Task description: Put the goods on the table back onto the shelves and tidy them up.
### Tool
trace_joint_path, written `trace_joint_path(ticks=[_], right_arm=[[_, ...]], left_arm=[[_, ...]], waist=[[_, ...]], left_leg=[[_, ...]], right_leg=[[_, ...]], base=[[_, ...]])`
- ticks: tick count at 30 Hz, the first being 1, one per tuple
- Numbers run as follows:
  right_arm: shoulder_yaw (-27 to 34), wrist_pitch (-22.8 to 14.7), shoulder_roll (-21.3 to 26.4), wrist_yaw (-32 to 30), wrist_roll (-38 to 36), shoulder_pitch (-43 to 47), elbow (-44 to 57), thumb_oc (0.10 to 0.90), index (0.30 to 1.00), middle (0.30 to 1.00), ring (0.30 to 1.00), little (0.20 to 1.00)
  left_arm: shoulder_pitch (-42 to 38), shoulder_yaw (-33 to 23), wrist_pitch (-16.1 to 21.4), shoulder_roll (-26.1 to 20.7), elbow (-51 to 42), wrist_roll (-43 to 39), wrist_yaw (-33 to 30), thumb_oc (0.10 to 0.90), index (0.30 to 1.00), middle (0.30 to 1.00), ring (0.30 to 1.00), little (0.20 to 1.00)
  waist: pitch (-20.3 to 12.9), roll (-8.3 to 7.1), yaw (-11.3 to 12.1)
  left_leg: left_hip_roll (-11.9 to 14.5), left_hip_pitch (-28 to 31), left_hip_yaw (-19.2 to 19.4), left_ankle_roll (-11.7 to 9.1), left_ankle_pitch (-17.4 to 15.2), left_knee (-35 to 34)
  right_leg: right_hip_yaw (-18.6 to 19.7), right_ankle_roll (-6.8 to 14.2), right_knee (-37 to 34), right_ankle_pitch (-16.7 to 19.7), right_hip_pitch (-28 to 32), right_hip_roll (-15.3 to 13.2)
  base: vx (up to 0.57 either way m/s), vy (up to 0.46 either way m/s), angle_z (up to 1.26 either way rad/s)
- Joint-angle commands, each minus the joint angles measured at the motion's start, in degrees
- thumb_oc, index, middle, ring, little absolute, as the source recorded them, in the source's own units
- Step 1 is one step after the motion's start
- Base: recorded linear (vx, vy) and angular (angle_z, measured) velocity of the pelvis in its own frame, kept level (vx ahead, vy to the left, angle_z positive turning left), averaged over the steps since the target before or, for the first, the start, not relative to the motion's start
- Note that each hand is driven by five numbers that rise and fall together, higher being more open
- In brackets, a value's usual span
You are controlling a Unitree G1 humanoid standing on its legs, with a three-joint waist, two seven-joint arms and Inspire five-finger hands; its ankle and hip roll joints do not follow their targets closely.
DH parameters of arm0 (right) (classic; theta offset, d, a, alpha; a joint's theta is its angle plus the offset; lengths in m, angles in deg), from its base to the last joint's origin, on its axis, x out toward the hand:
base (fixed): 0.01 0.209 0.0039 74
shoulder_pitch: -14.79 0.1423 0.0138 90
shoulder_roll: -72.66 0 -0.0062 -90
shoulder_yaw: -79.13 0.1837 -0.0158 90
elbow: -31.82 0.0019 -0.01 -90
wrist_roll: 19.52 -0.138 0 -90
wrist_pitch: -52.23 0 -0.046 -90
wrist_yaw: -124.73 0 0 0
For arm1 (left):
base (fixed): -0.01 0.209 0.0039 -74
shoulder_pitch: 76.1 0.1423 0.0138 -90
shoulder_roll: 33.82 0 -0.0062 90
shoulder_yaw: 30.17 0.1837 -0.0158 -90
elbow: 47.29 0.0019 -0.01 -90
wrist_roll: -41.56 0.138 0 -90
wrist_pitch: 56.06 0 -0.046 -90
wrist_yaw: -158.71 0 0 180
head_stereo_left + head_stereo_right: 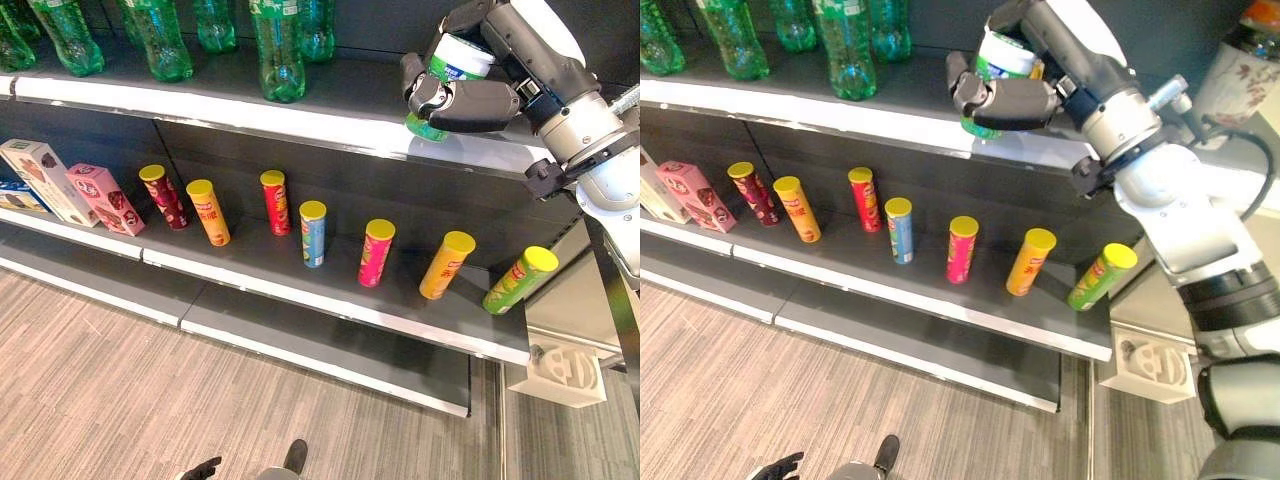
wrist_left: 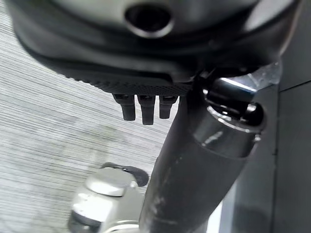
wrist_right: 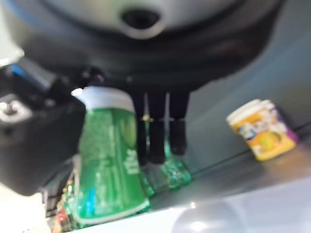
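R hand [image 1: 470, 100] fingers curled round green tub [image 3: 109, 160] over top shelf [image 1: 330, 115], L hand [image 2: 143, 107] fingers straight.

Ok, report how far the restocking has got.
Already shelved: green bottles on the upper shelf, seven chip cans lined up, upright, on the shelf below. In hand: the right robot hand grips a green white-lidded tub over the upper shelf's edge. Left: releasing it, perhaps straightening cans.

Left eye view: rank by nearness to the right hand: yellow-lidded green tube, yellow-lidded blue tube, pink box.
Right hand is shut on a white-capped green container above the upper shelf's right end.
1. Yellow-lidded blue tube, lower shelf, middle.
2. Yellow-lidded green tube, far right.
3. Pink box, left.
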Motion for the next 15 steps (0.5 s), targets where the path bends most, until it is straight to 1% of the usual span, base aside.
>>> trace_joint_path(ticks=[1, 2, 3, 6, 11, 13, 14, 15], right_arm=[[-1.9, -2.3, -0.4, -3.1, 0.7, 9.0, -0.4, 0.400, 0.300, 0.300, 0.300, 0.300], [-3.6, -2.3, -1.2, -3.6, 2.1, 10.8, -2.1, 0.400, 0.300, 0.300, 0.300, 0.300], [-3.8, -2.1, -2.2, -4.1, 2.8, 11.2, -2.5, 0.400, 0.300, 0.300, 0.300, 0.300], [-4.2, -1.7, -2.7, -4.8, 4.6, 11.8, -3.2, 0.400, 0.300, 0.300, 0.300, 0.300], [-5.3, 0.3, -3.8, -7.1, 12.4, 12.9, -5.0, 0.400, 0.300, 0.300, 0.300, 0.300], [-5.3, 0.8, -4.1, -7.6, 13.7, 12.9, -5.6, 0.400, 0.300, 0.300, 0.300, 0.300], [-5.4, 1.3, -4.5, -8.1, 15.9, 13.1, -6.4, 0.400, 0.300, 0.300, 0.300, 0.300], [-5.4, 1.3, -4.5, -8.1, 15.9, 13.1, -6.4, 0.400, 0.300, 0.300, 0.300, 0.300]], left_arm=[[-0.3, 3.8, 1.3, -4.7, -2.4, -1.3, 1.4, 0.800, 0.900, 0.900, 0.900, 0.900], [-0.6, 3.5, 1.3, -4.6, -1.4, -1.4, 0.9, 0.800, 0.900, 0.900, 0.900, 0.900], [-0.6, 3.4, 1.3, -4.4, -1.3, -1.5, 0.5, 0.800, 0.900, 0.900, 0.900, 0.900], [-0.5, 3.4, 1.2, -4.4, -1.4, -1.5, 0.4, 0.800, 0.900, 0.900, 0.900, 0.900], [-0.1, 3.5, 0.9, -4.5, -2.1, -1.6, -0.2, 0.800, 0.900, 0.900, 0.900, 0.900], [0.0, 3.6, 0.8, -4.5, -2.4, -1.7, -0.3, 0.800, 0.900, 0.900, 0.900, 0.900], [0.0, 3.6, 0.7, -4.6, -2.7, -1.6, -0.5, 0.800, 0.900, 0.900, 0.900, 0.900], [0.0, 3.6, 0.7, -4.6, -2.8, -1.6, -0.5, 0.800, 0.900, 0.900, 0.900, 0.900]], waist=[[-7.1, -0.91, 0.7], [-7.2, -1.19, 1.0], [-7.1, -1.19, 1.2], [-7.3, -1.37, 1.0], [-7.2, -1.46, 1.1], [-7.1, -1.49, 1.2], [-7.1, -1.54, 1.3], [-7.1, -1.54, 1.3]], left_leg=[[2.0, 1.9, 3.2, -2.6, -9.8, 3.5], [2.1, 2.2, 3.0, -2.7, -9.8, 3.3], [2.4, 2.7, 3.1, -2.7, -10.2, 3.1], [2.1, 2.3, 3.1, -2.5, -10.0, 3.1], [2.0, 2.1, 3.1, -2.2, -10.1, 3.0], [2.0, 2.1, 3.2, -2.2, -10.2, 3.0], [2.0, 2.0, 3.1, -2.1, -10.2, 3.0], [2.0, 2.0, 3.1, -2.1, -10.3, 3.0]], right_leg=[[-4.7, 1.6, 2.9, 0.8, -6.8, -1.9], [-5.3, 1.4, 2.7, 0.7, -6.3, -1.8], [-5.5, 1.3, 2.5, 0.5, -5.8, -1.6], [-5.7, 1.4, 2.4, 0.7, -6.0, -1.8], [-5.8, 1.4, 2.4, 0.9, -6.4, -2.1], [-5.8, 1.5, 2.4, 1.0, -6.4, -2.2], [-5.9, 1.4, 2.3, 0.9, -6.4, -2.2], [-5.9, 1.4, 2.3, 0.9, -6.4, -2.2]], base=[[0.03, -0.036, 0.27], [0.04, -0.035, 0.26], [0.02, -0.009, 0.24], [0.00, 0.015, 0.06], [0.00, 0.013, 0.03], [0.00, 0.000, 0.00], [0.00, 0.000, 0.00], [0.00, 0.000, 0.00]])
